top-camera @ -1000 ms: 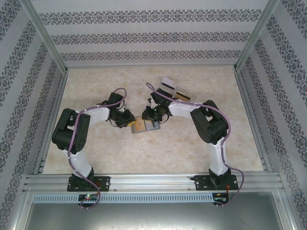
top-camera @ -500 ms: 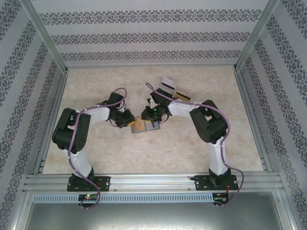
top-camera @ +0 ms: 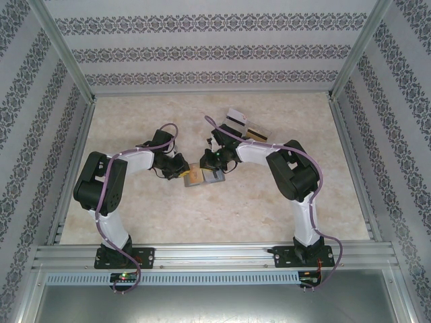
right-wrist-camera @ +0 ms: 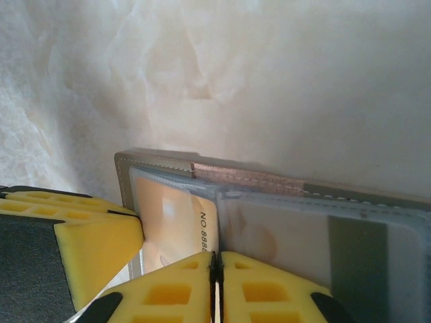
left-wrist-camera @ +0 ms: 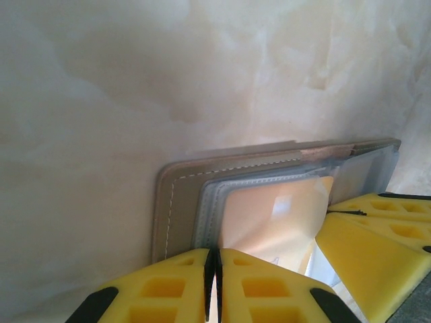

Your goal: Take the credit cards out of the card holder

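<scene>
At the middle of the pale marbled table [top-camera: 283, 215], we see both robot arms bent inward so that their grippers meet over the card holder [top-camera: 202, 176], a small grey wallet lying open and flat. The left gripper [top-camera: 183, 173] reaches it from the left, the right gripper [top-camera: 215, 167] from the right and slightly farther back.

From the left wrist camera, we see that gripper's two yellow fingers [left-wrist-camera: 175, 282] pressed together with only a thin seam between them, at the near edge of the wallet's stitched panel. A gold-yellow card [left-wrist-camera: 276, 215] sits inside a clear sleeve on that panel. The other gripper's fingers come in from the right, at the sleeve's corner.

From the right wrist camera, we see its own fingers also closed flat against each other, at the edge where the gold card's sleeve meets the neighbouring one. That neighbouring sleeve holds a striped card [right-wrist-camera: 357, 259], pale with a dark band. We cannot tell whether either closed gripper pinches a card or a sleeve edge.

Farther back, beyond the right arm, loose cards [top-camera: 239, 120] lie together, well apart from the wallet.
</scene>
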`<state>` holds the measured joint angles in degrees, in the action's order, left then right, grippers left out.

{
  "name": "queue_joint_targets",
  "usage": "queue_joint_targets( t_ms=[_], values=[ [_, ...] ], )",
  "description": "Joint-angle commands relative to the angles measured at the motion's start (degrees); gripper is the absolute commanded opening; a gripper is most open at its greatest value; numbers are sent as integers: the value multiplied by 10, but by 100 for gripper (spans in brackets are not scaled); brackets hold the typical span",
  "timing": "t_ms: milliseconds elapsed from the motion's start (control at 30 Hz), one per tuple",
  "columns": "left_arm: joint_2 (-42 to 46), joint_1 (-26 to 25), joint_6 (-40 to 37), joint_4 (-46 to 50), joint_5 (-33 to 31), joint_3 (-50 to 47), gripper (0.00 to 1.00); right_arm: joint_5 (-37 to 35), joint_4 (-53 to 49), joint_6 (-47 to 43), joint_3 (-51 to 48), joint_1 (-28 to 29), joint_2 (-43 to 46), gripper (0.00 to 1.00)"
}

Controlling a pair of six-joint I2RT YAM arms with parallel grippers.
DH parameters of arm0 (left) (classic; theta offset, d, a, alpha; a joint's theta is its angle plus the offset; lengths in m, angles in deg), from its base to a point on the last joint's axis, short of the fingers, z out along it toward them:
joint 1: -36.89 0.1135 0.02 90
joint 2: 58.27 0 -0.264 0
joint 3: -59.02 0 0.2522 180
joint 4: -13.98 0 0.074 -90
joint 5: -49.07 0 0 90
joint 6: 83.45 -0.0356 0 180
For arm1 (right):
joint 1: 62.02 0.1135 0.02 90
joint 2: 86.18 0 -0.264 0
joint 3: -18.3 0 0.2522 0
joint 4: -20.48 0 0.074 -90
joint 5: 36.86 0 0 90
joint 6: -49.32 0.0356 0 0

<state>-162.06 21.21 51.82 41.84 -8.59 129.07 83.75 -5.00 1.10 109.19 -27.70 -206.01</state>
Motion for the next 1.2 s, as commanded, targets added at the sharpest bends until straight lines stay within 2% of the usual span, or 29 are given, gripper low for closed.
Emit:
queue_joint_targets(
  t_ms=[0, 133, 400, 700, 900, 1167],
  values=[
    [-22, -5, -10, 9, -22, -8, 14, 26, 23, 1, -8, 2, -1, 8],
    [-16, -4, -15, 12, -19, -4, 16, 24, 34, 0, -17, -2, 12, 0],
    [9, -4, -28, 20, -6, 13, 24, 2, 58, 0, -55, -23, 43, 0],
    [23, -2, -39, 35, -9, 16, 20, 33, 78, 5, -60, -19, 44, 0],
    [46, -3, -42, 43, -14, 16, 18, 32, 76, 1, -63, -11, 56, 13],
    [18, -2, -42, 51, -16, 18, 15, 44, 66, -1, -48, -3, 36, 17]
  ],
)
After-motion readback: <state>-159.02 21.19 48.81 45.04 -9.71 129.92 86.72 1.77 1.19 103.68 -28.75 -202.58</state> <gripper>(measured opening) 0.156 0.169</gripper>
